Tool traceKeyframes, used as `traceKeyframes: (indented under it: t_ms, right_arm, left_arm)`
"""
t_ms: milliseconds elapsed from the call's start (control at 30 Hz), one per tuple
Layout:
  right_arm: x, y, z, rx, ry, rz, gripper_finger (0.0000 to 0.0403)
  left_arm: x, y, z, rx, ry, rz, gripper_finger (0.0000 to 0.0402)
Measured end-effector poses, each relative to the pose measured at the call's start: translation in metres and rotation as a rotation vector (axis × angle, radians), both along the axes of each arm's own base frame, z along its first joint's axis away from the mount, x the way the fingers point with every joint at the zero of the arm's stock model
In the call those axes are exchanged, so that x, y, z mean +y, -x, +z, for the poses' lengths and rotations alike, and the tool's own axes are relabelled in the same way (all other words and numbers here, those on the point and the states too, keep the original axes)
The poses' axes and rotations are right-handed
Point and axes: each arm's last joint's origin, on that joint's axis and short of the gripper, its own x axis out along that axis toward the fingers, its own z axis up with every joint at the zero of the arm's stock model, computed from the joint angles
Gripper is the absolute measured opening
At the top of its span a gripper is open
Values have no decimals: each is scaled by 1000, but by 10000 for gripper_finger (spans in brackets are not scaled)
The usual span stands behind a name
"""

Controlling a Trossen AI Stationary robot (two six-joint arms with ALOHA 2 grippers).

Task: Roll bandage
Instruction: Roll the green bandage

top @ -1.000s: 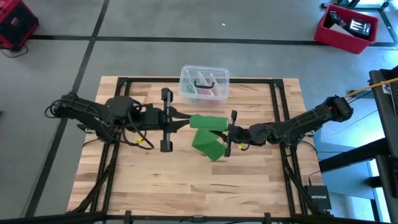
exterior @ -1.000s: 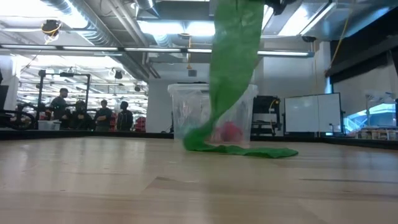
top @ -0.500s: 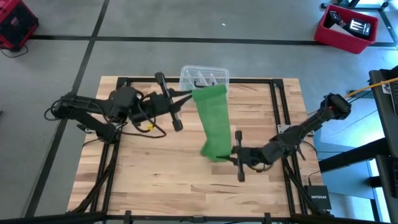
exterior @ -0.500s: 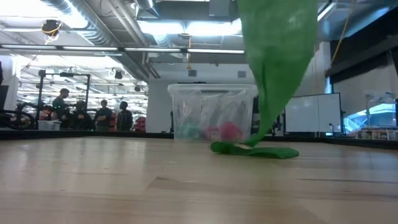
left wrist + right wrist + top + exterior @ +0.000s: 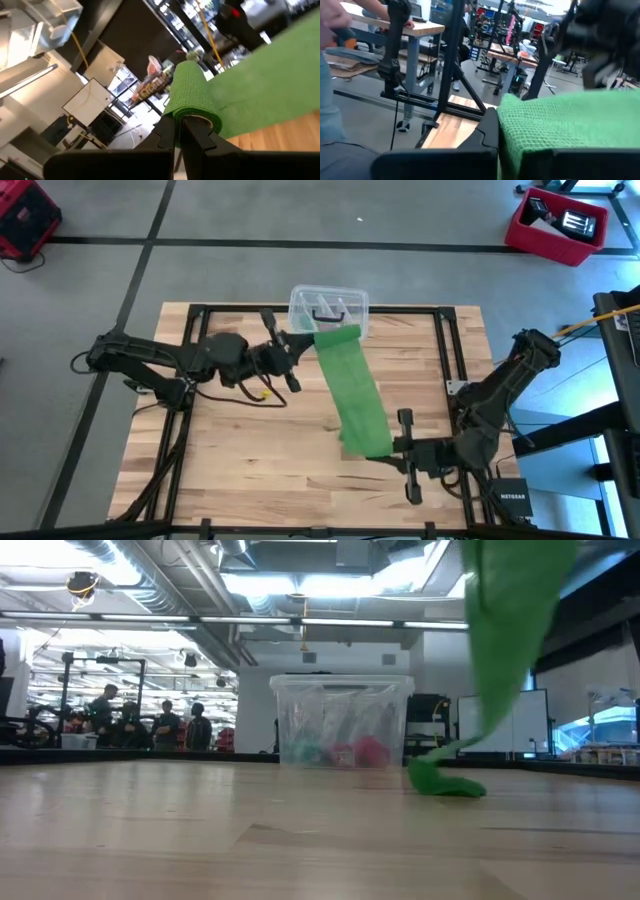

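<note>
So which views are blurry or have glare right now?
Low view: bandage close and soft-edged, ceiling lights glaring behind it. Left wrist view: background windows blown out, bandage weave sharp. Right wrist view: weave sharp, room behind softer. High view: evenly lit, faint glare on the box.

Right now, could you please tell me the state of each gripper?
Left gripper: closed, holding one end of the bandage.
Right gripper: closed, holding the bandage's other end.

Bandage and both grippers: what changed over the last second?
The bandage, bunched between the two grippers mid-table, is now stretched into a long strip. The left gripper carried its end toward the clear plastic box; the right gripper pulled the other end toward the table's near edge. Both stay shut on it. The box stayed put.
</note>
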Motion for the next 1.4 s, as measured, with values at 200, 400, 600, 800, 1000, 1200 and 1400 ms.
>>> traceKeyframes:
  t_ms: [200,400,600,800,1000,1200,1400]
  right_arm:
    - [5,4,14,-27,-9,21,1]
    - [4,5,35,-74,-21,24,1]
    - [1,7,61,-120,-29,10,1]
    - [-6,10,85,-129,-27,-31,1]
    - [-16,14,100,-45,-7,-117,1]
    - [-38,15,104,44,-48,-159,1]
    - [-74,16,100,148,-109,-228,1]
  left_arm:
    - [-4,-4,-35,99,-18,-10,2]
    - [-18,-3,-74,208,-33,-53,2]
    - [-36,-5,-108,281,-4,-104,2]
    - [-59,-18,-138,378,-29,-157,2]
    - [-85,-20,-156,429,-44,-248,2]
    - [-114,-14,-171,474,-5,-350,2]
    - [-139,-5,-172,464,69,-497,2]
